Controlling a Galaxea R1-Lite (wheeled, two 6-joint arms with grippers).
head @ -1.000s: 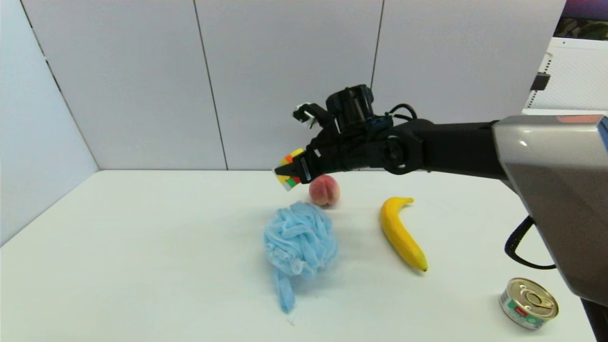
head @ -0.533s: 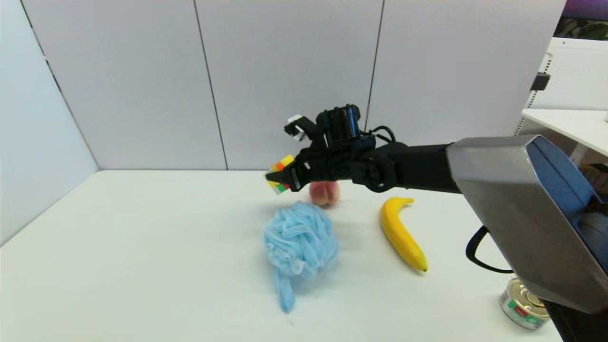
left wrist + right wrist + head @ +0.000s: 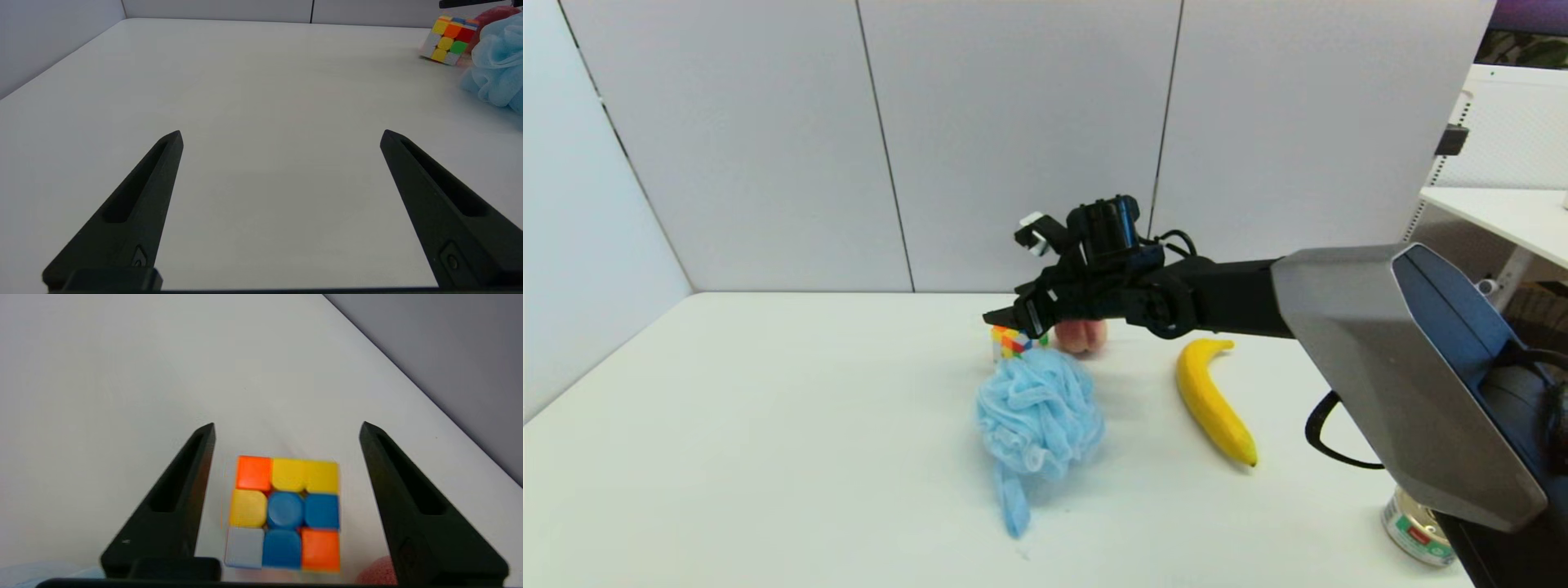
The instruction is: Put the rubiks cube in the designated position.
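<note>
The rubiks cube (image 3: 1011, 341) rests on bare white tabletop, just left of the peach and behind the blue bath puff. Nothing visible marks the designated position. My right gripper (image 3: 1005, 317) hovers directly above the cube and is open. In the right wrist view the cube (image 3: 284, 512) lies between the spread fingers (image 3: 179, 498) without touching them. The left wrist view shows the cube (image 3: 446, 40) far off, beside the puff. My left gripper (image 3: 281, 132) is open over bare table, holding nothing, and is out of the head view.
A blue mesh bath puff (image 3: 1037, 416) lies in front of the cube and a peach (image 3: 1082, 335) just to its right. A banana (image 3: 1213, 400) lies further right. A tin can (image 3: 1413, 531) stands near the front right edge, partly behind my right arm.
The right gripper came down with the cube and opened. The cube has left its fingers and now sits on the table.
</note>
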